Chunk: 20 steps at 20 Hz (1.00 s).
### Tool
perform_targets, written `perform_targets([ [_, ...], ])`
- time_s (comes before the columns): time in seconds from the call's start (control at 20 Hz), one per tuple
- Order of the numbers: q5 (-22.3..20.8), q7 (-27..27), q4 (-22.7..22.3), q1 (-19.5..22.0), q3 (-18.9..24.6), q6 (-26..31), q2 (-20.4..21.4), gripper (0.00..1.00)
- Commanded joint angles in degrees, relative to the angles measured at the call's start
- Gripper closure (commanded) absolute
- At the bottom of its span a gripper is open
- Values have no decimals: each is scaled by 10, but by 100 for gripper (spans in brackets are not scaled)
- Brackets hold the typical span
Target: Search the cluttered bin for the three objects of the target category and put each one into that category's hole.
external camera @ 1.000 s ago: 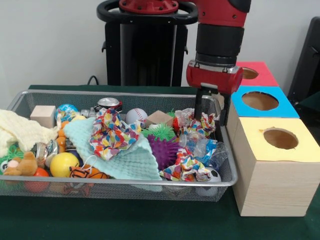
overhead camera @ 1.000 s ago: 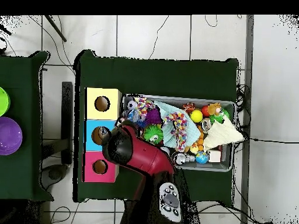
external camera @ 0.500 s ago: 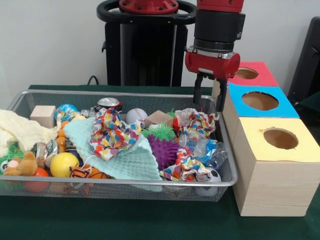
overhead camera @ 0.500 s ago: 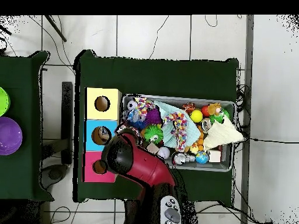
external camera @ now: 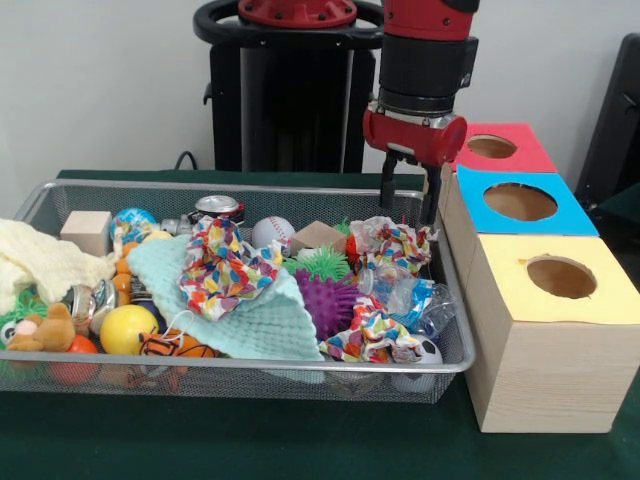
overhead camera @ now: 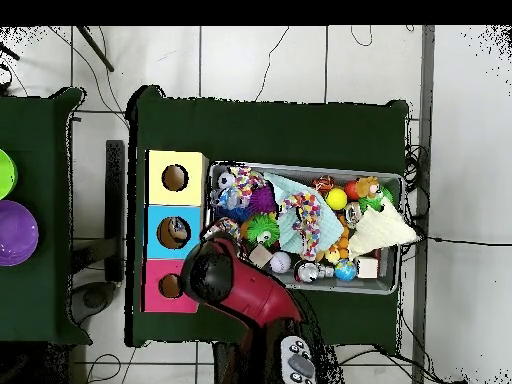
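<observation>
Although the task does not name the target category, the crumpled colourful paper balls look like a possible set of three: one [external camera: 398,243] lies at the right back of the wire bin [external camera: 452,330], just under the hand [external camera: 406,200], a second [external camera: 222,262] rests on the mint cloth [external camera: 262,322] in the middle, and a third [external camera: 368,336] lies at the front right, beside a crushed clear bottle [external camera: 410,292]. This is only my judgement. The hand hangs above the back right corner of the bin with its two dark fingers [external camera: 386,190] apart and nothing between them, so it is open and empty, and I think it waits over the nearest paper ball because this one is uncovered and easy to reach. At the right of the frame three wooden boxes stand in a row just beside the bin: the yellow box [external camera: 555,300] nearest, the blue box [external camera: 520,205] behind it, and the red box [external camera: 498,148] at the back, each with one round hole on top, probably so that the way from bin to hole is short. All of this stands on a dark green worktop [external camera: 250,440]. In the overhead view the floor [overhead camera: 260,60] is of pale tiles with cables, and purple and green bowls [overhead camera: 15,230] show at the left edge.
</observation>
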State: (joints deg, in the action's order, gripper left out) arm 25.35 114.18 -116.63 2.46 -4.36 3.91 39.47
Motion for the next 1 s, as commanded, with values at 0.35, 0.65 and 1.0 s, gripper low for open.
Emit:
perform_targets([
  [0.35,11,156,-7,40,89,-84,-69,0],
  [0.65,4,151,-7,58,106,-94,-75,0],
  [1.0,-8,150,-6,72,125,-118,-88,0],
])
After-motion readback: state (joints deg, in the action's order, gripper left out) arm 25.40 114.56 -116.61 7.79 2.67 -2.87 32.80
